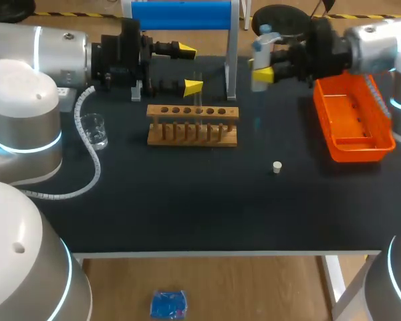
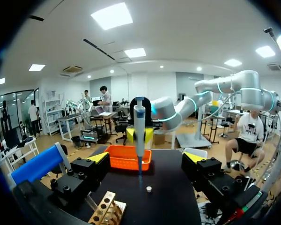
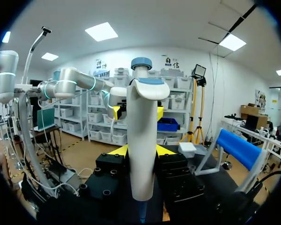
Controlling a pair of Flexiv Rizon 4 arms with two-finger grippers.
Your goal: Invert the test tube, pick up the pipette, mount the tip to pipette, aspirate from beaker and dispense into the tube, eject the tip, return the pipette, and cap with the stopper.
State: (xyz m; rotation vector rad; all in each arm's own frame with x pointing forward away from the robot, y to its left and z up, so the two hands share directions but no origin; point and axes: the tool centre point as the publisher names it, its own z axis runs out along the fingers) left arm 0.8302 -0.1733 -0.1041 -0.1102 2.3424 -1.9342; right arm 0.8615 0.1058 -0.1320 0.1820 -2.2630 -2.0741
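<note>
The dark table (image 1: 187,207) carries a wooden rack (image 1: 192,125) near the left gripper (image 1: 189,67), whose fingers stand wide apart and empty. An orange tray (image 1: 353,120) lies near the right gripper (image 1: 259,70). That gripper clamps the pipette (image 3: 143,150), which is upright, white-bodied and blue-capped, narrowing to a slim blue shaft below the fingers.

In the right wrist view the pipette (image 3: 141,140) stands between the right claw's (image 3: 141,152) yellow tips. Most of each tip shows on either side, and the pipette's thin lower end is lost in the dark rim. In the head view the test tube (image 1: 198,93), ahead of the left claw (image 1: 189,67), is only a faint glint above the wooden rack (image 1: 192,124). In the left wrist view the rim cuts off the rack under that claw.
</note>
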